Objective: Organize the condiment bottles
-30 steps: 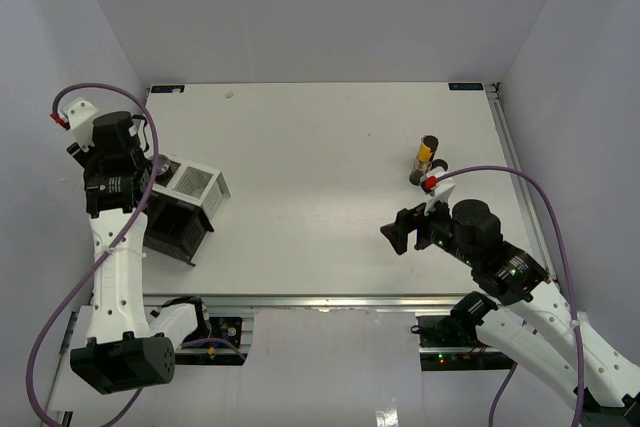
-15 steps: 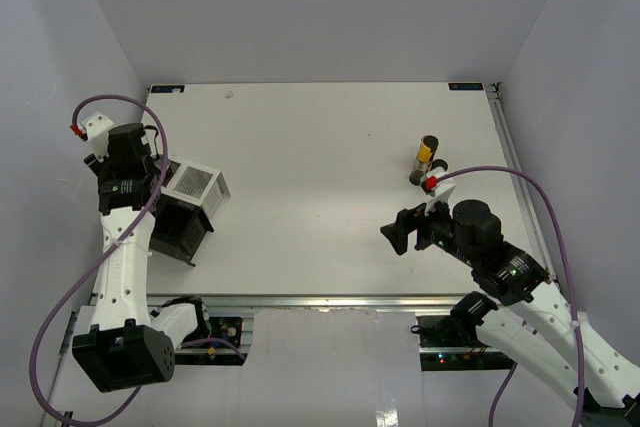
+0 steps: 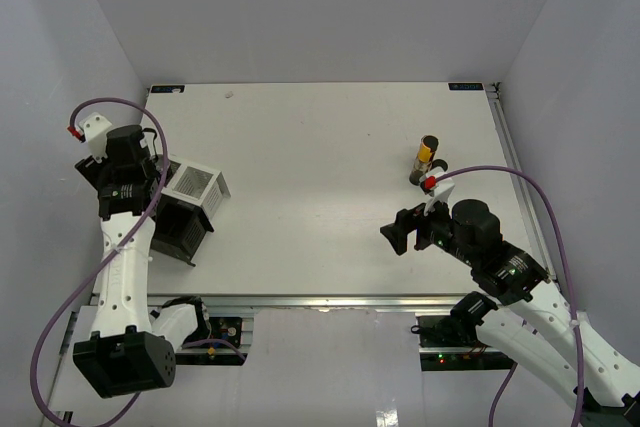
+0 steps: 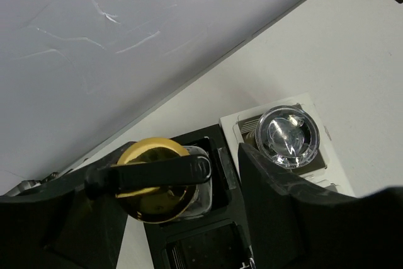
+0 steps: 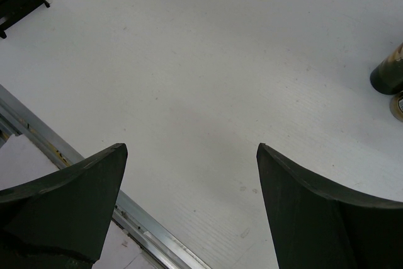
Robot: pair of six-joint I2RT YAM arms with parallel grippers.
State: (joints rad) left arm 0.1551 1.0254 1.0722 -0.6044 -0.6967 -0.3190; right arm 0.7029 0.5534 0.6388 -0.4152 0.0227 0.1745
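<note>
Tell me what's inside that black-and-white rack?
Two bottles stand in it: a gold-capped bottle in a black compartment, a grey-lidded jar in a white one. Fingers of the left tool hide part of the rack.

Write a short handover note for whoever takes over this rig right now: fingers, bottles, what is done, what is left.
Left gripper: fingers open, either side of the gold-capped bottle, which stands in a black compartment of the rack.
Right gripper: fingers open, empty, above bare table.
Grey-lidded jar: in the neighbouring white compartment.
Done: two bottles racked.
Left: two bottles, upright on the table's far right, away from the rack.
</note>
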